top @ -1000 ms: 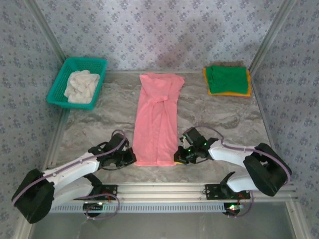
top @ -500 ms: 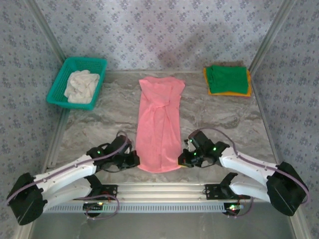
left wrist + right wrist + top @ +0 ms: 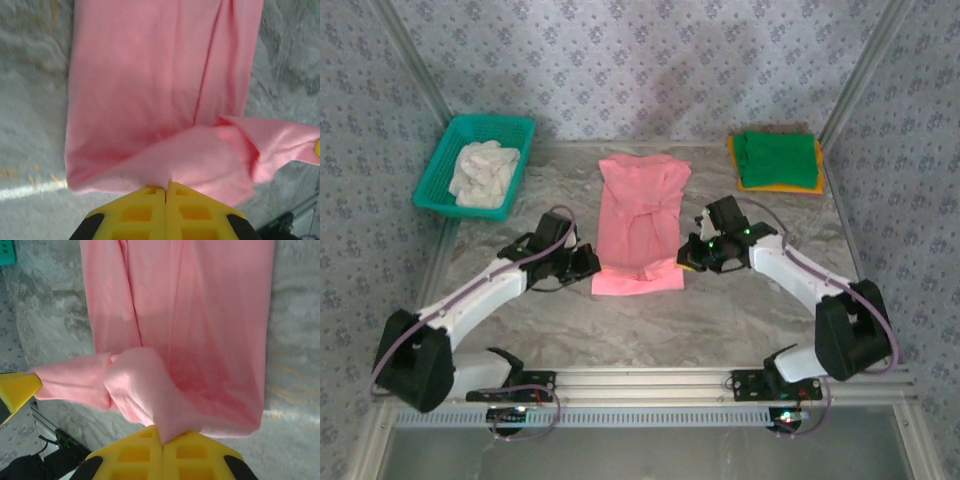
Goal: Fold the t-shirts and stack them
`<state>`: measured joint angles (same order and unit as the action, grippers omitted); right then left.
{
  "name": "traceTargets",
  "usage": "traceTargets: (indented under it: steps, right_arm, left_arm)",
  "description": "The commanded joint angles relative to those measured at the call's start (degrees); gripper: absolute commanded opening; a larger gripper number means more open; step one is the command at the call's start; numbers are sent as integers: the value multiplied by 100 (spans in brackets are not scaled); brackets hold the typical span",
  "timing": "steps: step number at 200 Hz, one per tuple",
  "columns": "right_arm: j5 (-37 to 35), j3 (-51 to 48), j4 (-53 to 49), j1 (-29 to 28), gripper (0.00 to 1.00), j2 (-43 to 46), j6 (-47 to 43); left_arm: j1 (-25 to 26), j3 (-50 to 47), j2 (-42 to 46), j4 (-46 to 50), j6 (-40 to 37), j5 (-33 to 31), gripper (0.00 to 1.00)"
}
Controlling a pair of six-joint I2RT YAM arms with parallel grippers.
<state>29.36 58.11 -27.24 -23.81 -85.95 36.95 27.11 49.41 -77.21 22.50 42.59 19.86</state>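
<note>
Shirt status: salmon-pink t-shirt (image 3: 640, 200) lies lengthwise in the middle of the surface (image 3: 750, 310), with its near hem raised and doubled back toward 12 o'clock. Left pincer (image 3: 592, 264) is at the hem's 7 o'clock corner, right pincer (image 3: 687, 258) at the 5 o'clock corner.

Top view is too coarse for the grip, and the pincer heads cover both hem corners there. Wrist views settle it. Left wrist: yellow jaws pressed together, pink hem cloth pinched between them. Right wrist: same on its corner. Each wrist view also catches the other pincer's yellow tip at the frame edge, with the hem slung between the two. Wrist views show long creases in the flat layer under the raised hem. Top view adds a bunched wrinkle mid-shirt.

Around: green t-shirt (image 3: 778, 158) folded at 1 o'clock, sitting on orange-yellow t-shirt (image 3: 782, 188), whose edge peeks out at the near side. Teal basket (image 3: 432, 190) at 10 o'clock, white cloth (image 3: 485, 172) bundled inside. Both well apart from the pink shirt.
</note>
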Motion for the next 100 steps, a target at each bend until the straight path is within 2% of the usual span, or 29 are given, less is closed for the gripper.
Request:
traceTargets:
  steps: [1, 43, 100]
  right_arm:
    - [44, 386, -166, 151, 0, -501, -448]
    - [52, 791, 95, 277, 0, -1241, -343]
    - [16, 1208, 244, 447, 0, -1637, -223]
  left_arm:
    - [-173, 511, -482, -104, -630, 168, 0]
    - [-436, 1039, -1332, -245, -1005, 235, 0]
    - [-588, 1638, -2062, -106, -1312, 266, 0]
